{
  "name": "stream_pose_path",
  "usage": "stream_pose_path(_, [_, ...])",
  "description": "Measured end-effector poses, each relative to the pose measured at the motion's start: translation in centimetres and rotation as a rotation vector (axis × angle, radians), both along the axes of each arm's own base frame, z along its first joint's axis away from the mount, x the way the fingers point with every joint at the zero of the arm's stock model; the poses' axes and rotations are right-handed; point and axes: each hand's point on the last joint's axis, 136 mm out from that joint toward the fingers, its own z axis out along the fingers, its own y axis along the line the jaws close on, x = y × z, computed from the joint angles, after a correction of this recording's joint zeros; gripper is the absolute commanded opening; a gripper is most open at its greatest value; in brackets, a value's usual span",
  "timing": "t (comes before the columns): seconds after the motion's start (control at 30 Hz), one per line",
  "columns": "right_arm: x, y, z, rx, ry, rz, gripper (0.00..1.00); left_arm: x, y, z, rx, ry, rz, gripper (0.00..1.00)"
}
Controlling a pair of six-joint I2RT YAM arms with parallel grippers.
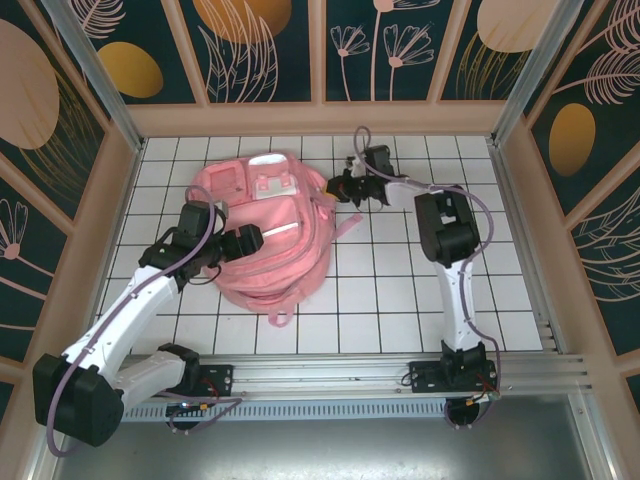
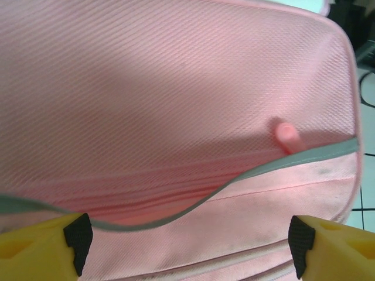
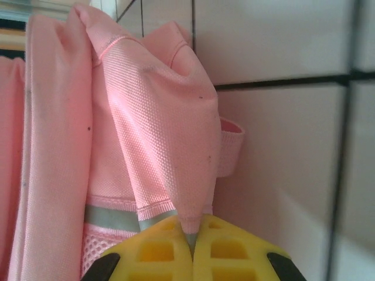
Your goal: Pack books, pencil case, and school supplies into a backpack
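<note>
Softly sagging mid-frame, the backpack (image 1: 272, 245) seems limp, best held by seams; right gripper (image 3: 192, 239) is pinching its fold, left gripper (image 2: 190, 239) is gaping.

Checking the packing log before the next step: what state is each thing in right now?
backpack: lying on the table, one edge pinched.
left end effector: open, over the backpack, holding nothing.
right end effector: shut on the backpack's fabric.
</note>
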Motion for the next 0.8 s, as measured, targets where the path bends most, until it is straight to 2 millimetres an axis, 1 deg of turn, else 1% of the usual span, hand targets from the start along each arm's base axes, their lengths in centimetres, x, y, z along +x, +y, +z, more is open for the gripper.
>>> stream_pose_path(0.03, [-0.6,-1.3,0.1,0.004,0.015,-0.037,0.00,0.0,0.0,-0.1,-0.004,0.003,0.000,0.89])
stream_pose_path(0.13, [-2.3,-6.9,0.5,0.005,0.046,-0.191,0.00,0.2,-0.5,-0.2,-0.023,0.008,-0.007,0.90])
stream_pose_path(0.2, [-3.9,-11.8,0.6,-0.025,0.063,-0.336,0.00,0.6,-0.8,-0.3,-0.033,0.008,-0.010,0.93])
stream_pose_path(0.27, [-5.6,-16.1,0.7,-0.079,0.060,-0.482,0.00,1.0,-1.1,-0.6,-0.044,0.005,-0.015,0.95])
stream_pose_path(0.3, [-6.6,-17.7,0.6,-0.110,0.057,-0.547,0.00,1.1,-1.2,-0.8,-0.049,0.005,-0.015,0.95])
stream_pose_path(0.37, [-8.9,-19.6,0.5,-0.171,0.037,-0.640,0.00,1.3,-1.3,-1.4,-0.054,0.012,-0.011,0.96])
stream_pose_path(0.4, [-10.3,-20.0,0.4,-0.204,0.028,-0.674,0.00,1.3,-1.3,-1.8,-0.056,0.017,-0.007,0.96])
stream_pose_path(0.47, [-13.2,-19.4,0.2,-0.256,0.011,-0.695,0.05,1.4,-1.4,-2.6,-0.059,0.036,0.002,0.97])
stream_pose_path(0.53, [-15.9,-17.8,0.1,-0.287,-0.007,-0.672,0.14,1.2,-1.3,-3.6,-0.064,0.061,0.015,0.97])
stream_pose_path(0.6, [-19.1,-15.2,0.1,-0.301,-0.025,-0.598,0.22,0.9,-1.3,-4.6,-0.069,0.091,0.029,0.97])
stream_pose_path(0.67, [-21.5,-13.1,0.1,-0.297,-0.034,-0.516,0.25,0.5,-1.2,-5.3,-0.070,0.111,0.037,0.97])
stream_pose_path(0.73, [-22.6,-11.7,0.1,-0.282,-0.037,-0.455,0.27,0.3,-1.1,-5.7,-0.072,0.119,0.040,0.95])
stream_pose_path(0.8, [-23.0,-11.0,-0.1,-0.277,-0.028,-0.417,0.27,0.2,-1.2,-6.0,-0.075,0.121,0.038,0.94])
